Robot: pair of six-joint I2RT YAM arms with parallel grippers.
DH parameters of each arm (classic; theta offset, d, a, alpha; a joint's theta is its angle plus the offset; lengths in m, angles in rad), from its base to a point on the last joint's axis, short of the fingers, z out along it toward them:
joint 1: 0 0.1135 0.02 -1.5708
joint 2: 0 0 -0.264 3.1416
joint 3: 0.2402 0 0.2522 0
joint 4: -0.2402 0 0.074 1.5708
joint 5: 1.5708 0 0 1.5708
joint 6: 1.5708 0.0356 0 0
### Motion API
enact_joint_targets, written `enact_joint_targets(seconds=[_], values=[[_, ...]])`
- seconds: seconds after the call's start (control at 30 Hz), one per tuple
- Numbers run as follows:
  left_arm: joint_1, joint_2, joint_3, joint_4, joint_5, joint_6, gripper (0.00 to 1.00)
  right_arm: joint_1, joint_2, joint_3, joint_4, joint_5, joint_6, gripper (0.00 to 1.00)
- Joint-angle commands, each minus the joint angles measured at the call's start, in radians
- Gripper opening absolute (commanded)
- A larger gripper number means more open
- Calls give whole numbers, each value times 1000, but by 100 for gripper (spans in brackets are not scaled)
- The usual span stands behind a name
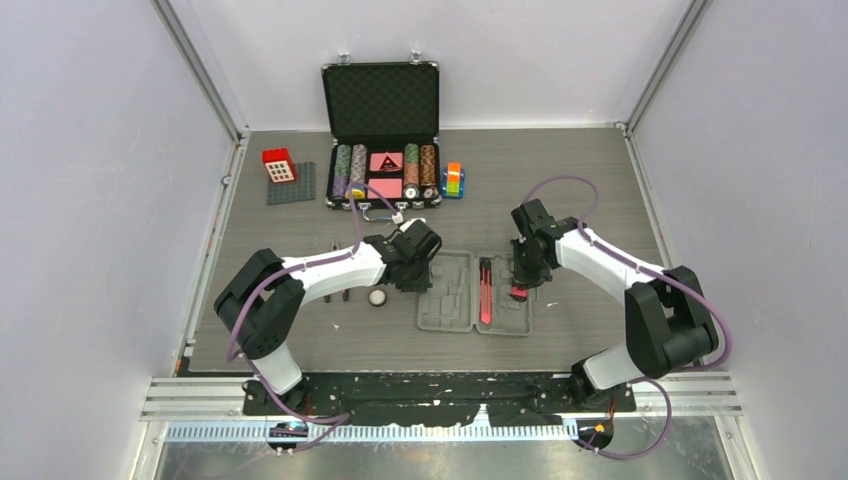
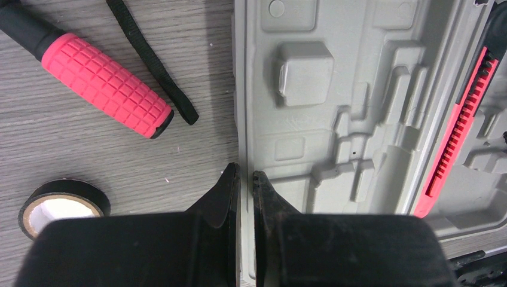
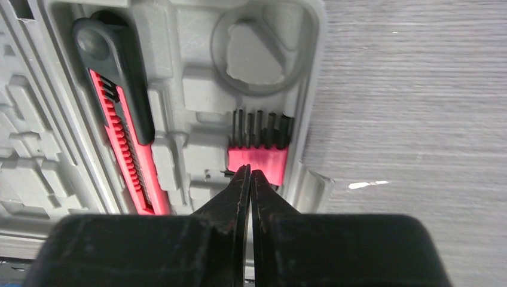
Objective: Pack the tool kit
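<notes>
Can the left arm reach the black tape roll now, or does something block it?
Probably yes: the tape roll lies bare on the table close beside the left fingers. Those fingers, however, seem closed on the rim of the grey case and must let go first.

Seen from above and behind the arm bases, the fixed top camera looks down and forward over the whole desk (image 1: 250, 220), with the open grey case (image 1: 475, 292) near the centre of its frame. The left wrist camera looks steeply down past its own claw (image 2: 246, 179) from close over the case's left rim, taking in the case's left half and the desk beyond that rim. The right wrist camera, equally close, peers down past its claw (image 3: 250, 176) at the case's right half. All three views share the case and the red-and-black knife (image 1: 486, 290) lying in it.
</notes>
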Motion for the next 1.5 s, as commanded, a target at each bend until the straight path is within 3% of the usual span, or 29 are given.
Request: enact_joint_targets(seconds=[0.0,0.87,1.47], values=[[-3,-40,-11,-6,-28,1,0,0,-89,67,-61,117,3,9],[-3,-27,-6,-1,-11,-1,0,-4,77,-78,47,65,25,5],[-3,-60,-4,68,35,-96,7,-34,52,137,36,94,-91,9]])
